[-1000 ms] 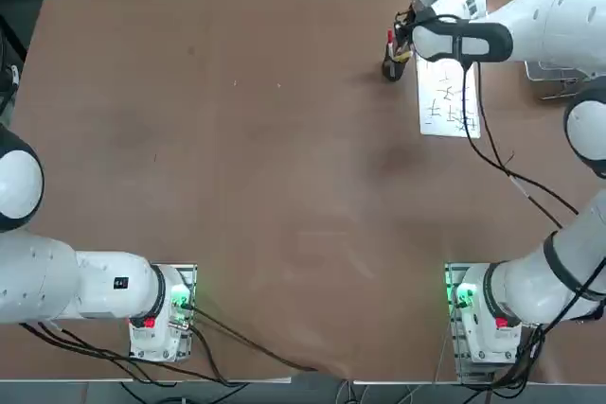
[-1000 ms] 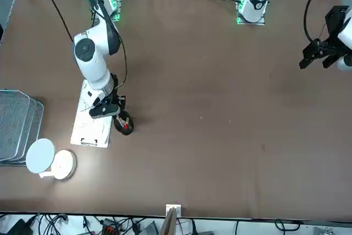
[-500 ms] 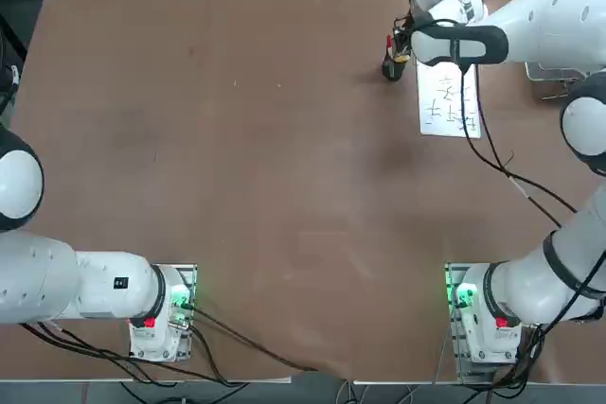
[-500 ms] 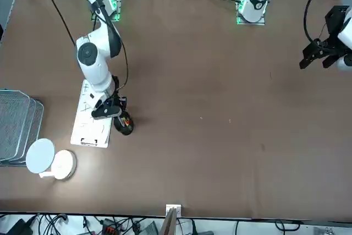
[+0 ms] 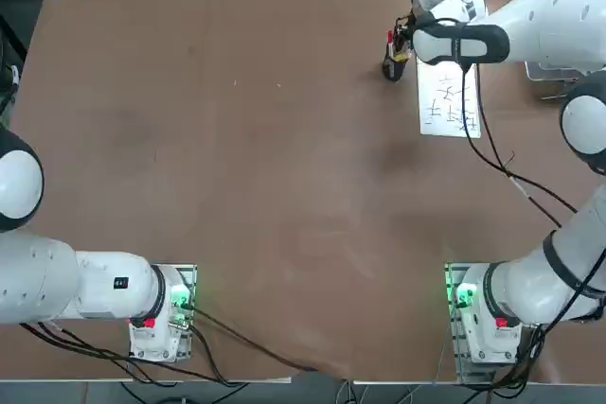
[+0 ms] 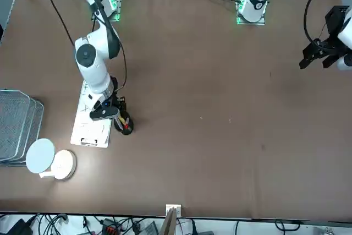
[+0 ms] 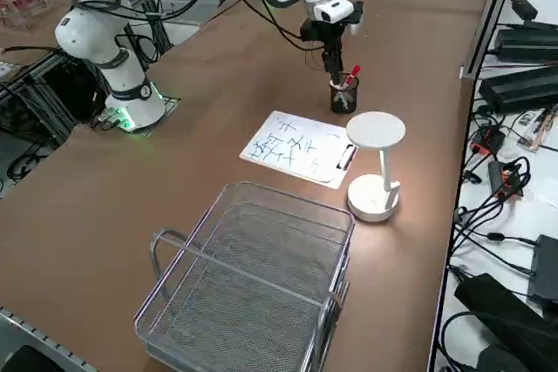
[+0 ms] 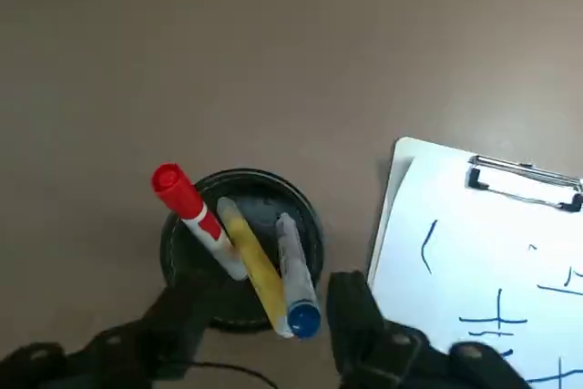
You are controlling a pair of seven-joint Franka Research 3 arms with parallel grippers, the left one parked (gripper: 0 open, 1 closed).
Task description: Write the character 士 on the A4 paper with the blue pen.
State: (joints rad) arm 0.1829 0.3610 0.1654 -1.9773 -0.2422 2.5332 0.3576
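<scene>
Wire basket point(image 7: 253, 294), white lamp point(image 7: 375, 167), black pen cup point(image 8: 241, 248) holding red-topped pen point(image 8: 191, 216), yellow marker point(image 8: 250, 266).

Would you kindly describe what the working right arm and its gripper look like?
The right arm has glossy white rounded segments with dark bands at the joints, a black cable trailing along it, and a base showing a green light and a red mark. The right gripper has two black fingers.

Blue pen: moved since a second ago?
Yes. The blue pen now stands in the pen cup, free between the open fingers of the right hand; front view earlier showed only the red pen and yellow marker there.
</scene>
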